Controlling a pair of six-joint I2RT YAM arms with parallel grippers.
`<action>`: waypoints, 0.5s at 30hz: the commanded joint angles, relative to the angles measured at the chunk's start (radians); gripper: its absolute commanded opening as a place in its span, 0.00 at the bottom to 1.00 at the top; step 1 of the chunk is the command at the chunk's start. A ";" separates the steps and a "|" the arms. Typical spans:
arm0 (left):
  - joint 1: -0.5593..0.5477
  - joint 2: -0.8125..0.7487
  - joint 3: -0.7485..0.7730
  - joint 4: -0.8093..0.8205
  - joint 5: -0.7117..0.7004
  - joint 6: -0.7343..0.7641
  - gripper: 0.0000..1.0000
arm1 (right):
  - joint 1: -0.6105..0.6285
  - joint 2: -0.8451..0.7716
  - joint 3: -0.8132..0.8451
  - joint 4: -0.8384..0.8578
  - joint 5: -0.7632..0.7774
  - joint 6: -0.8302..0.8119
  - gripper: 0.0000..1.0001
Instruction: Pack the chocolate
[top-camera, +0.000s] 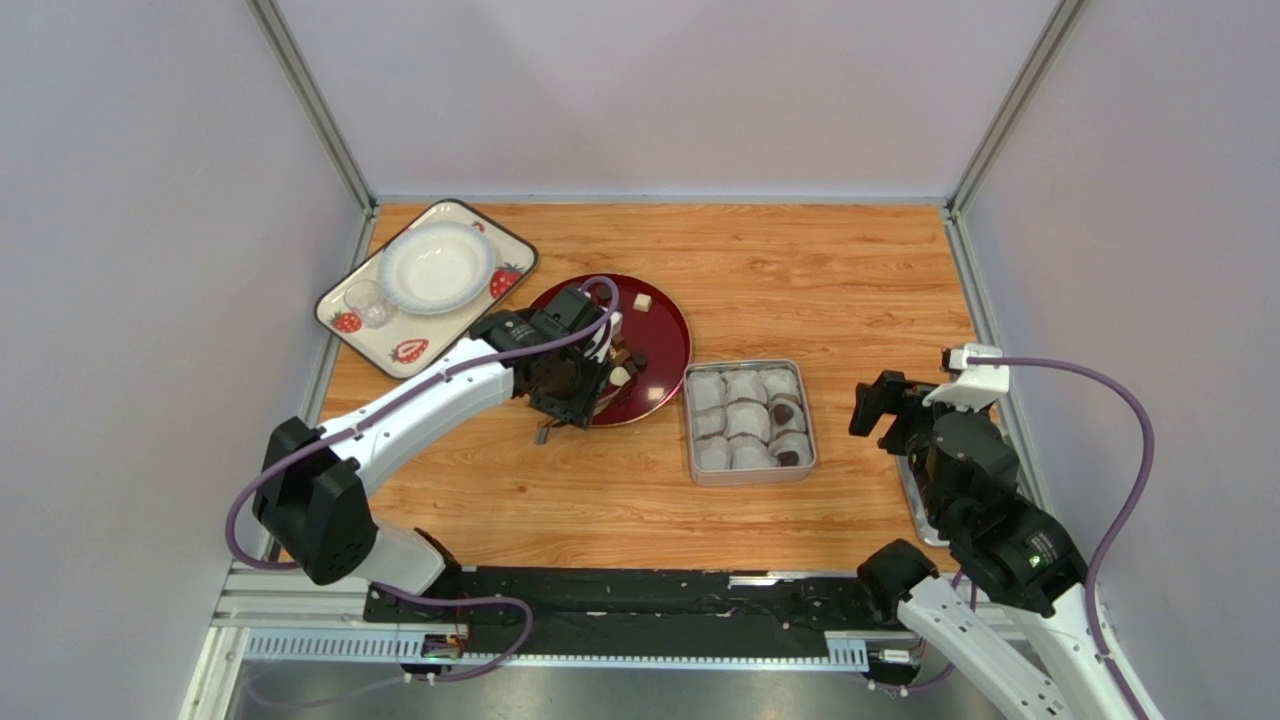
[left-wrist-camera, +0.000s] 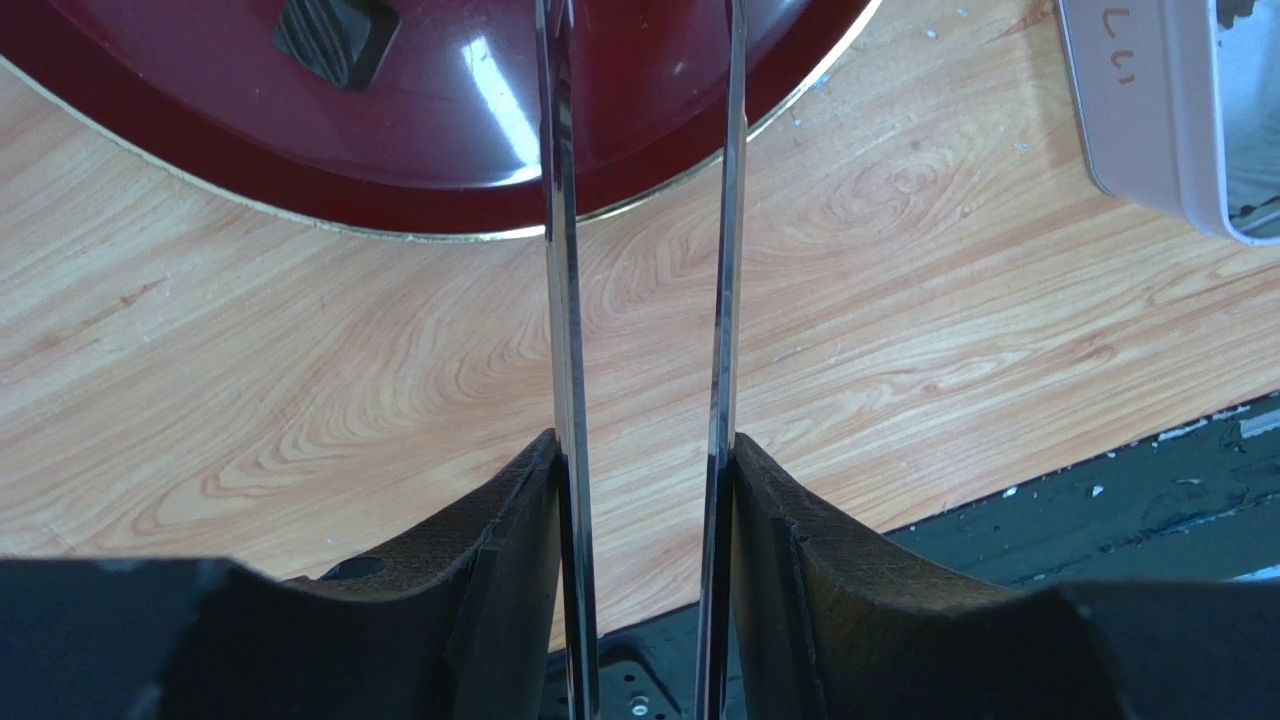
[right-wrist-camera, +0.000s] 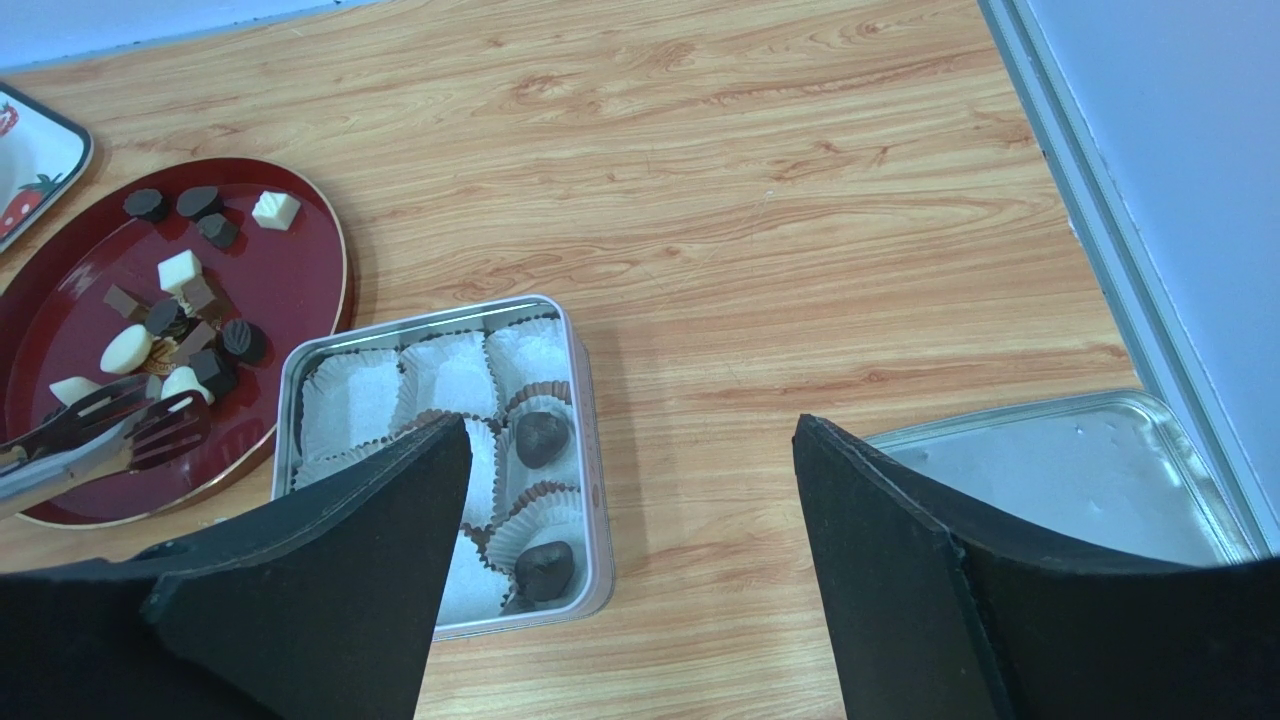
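Observation:
The chocolate pieces (right-wrist-camera: 181, 323), dark and cream, lie on a dark red plate (top-camera: 661, 323). Two dark pieces (right-wrist-camera: 541, 435) sit in white paper cups in the square grey tin (top-camera: 750, 477), in its right-hand column. My left gripper (top-camera: 564, 393) is shut on metal tongs (left-wrist-camera: 564, 300). The tong tips (right-wrist-camera: 135, 428) reach over the plate's near side beside the pieces. I cannot tell if they hold one. One dark piece (left-wrist-camera: 334, 33) shows in the left wrist view. My right gripper (right-wrist-camera: 628, 435) is open and empty, right of the tin above the table.
The tin's lid (right-wrist-camera: 1082, 465) lies at the right edge under my right arm. A strawberry-print tray (top-camera: 361, 323) with a white bowl (top-camera: 436, 267) stands at the back left. Walls close off the left, back and right sides.

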 joint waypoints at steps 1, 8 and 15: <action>0.005 0.036 0.068 0.037 -0.016 0.020 0.50 | -0.002 0.001 0.000 0.037 -0.004 -0.015 0.83; 0.005 0.070 0.097 0.022 -0.038 0.017 0.45 | -0.003 -0.003 0.000 0.038 -0.001 -0.015 0.83; 0.004 0.035 0.094 -0.010 -0.059 0.010 0.36 | -0.002 -0.002 0.000 0.038 -0.002 -0.014 0.83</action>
